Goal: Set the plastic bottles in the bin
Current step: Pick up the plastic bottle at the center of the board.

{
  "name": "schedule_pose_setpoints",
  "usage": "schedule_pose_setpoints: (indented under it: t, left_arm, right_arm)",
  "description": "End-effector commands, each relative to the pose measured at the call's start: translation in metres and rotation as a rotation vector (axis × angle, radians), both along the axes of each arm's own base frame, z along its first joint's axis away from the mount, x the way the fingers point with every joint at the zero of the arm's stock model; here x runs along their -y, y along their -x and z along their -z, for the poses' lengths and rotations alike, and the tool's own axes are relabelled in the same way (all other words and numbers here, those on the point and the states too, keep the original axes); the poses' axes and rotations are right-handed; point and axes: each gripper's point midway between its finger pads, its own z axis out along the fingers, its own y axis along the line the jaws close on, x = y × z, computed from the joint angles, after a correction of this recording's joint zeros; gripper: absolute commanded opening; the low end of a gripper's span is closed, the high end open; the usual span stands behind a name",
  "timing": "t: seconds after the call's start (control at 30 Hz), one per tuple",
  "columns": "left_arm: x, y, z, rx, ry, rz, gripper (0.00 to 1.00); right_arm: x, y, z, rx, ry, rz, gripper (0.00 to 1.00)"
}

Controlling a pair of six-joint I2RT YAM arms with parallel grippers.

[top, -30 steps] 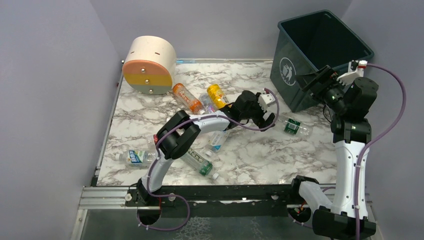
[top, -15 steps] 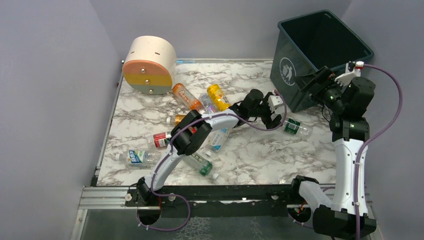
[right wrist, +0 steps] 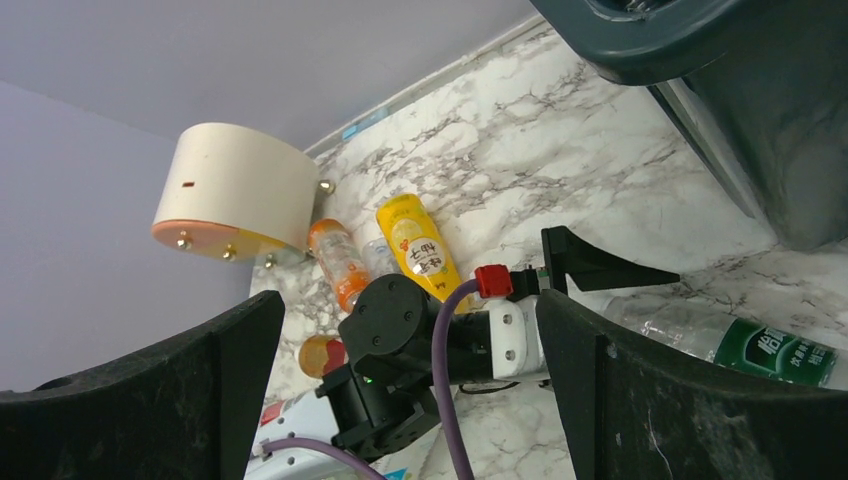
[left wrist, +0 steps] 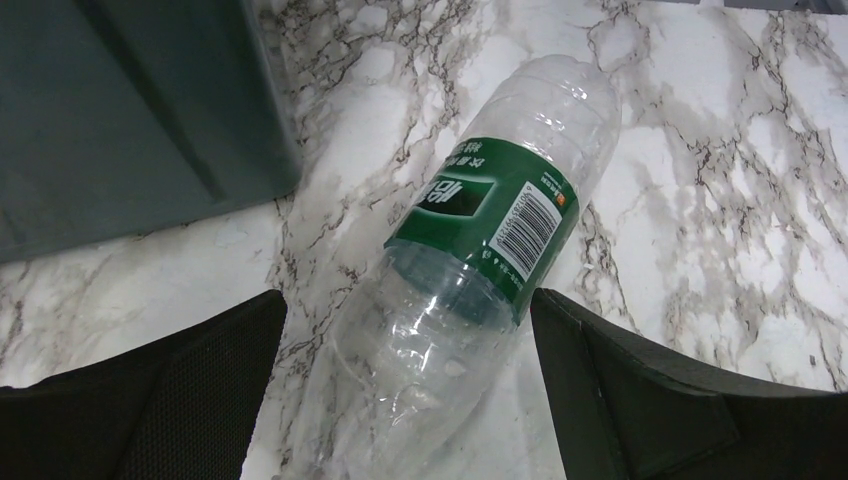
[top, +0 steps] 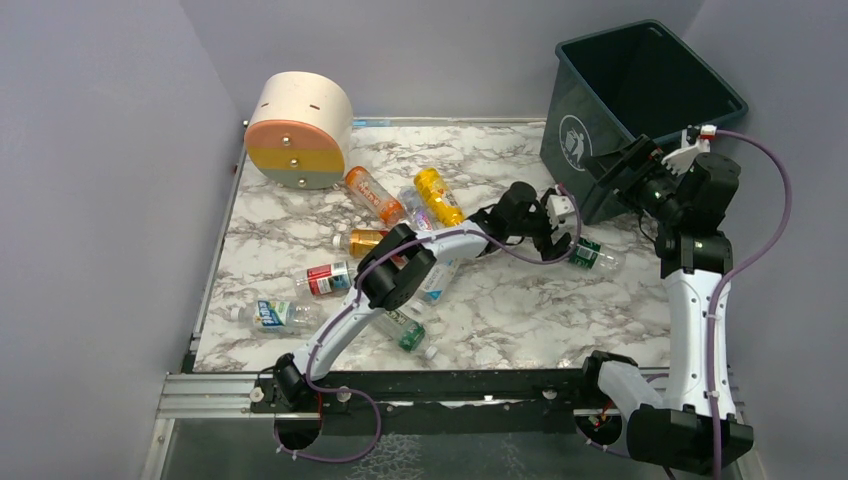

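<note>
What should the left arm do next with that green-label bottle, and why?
Probably lower the open left gripper and close on the green-label bottle. The wrist view shows it lying on the table between the spread jaws, not yet gripped, beside the bin.

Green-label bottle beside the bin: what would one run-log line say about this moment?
left gripper: open, over green-label bottle | green-label bottle: lying on table beside bin | right gripper: open, empty, near bin
</note>
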Motion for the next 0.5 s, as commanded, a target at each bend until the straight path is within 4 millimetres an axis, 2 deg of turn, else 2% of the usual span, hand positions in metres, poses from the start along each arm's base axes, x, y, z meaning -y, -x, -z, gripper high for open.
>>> schedule_pose_setpoints:
  t: [0.0,0.3,0.47]
  left_arm:
    - [0.01,0.011,0.005,-0.02,0.02,0.057,0.99]
    - [0.003,0.027,0.029,-0.053,-0.029,0.035,0.93]
    - [0.0,0.033,0.035,-0.071,-0.049,0.006,0.77]
  right_arm:
    - [-0.003,-0.003,0.001,0.011,-0.015,-0.026,1.0]
    - [-0.006,-0.003,0.008,0.003,-0.026,-0.041,1.0]
    - [-0.007,0.0,0.007,0.007,-0.028,-0.042,1.0]
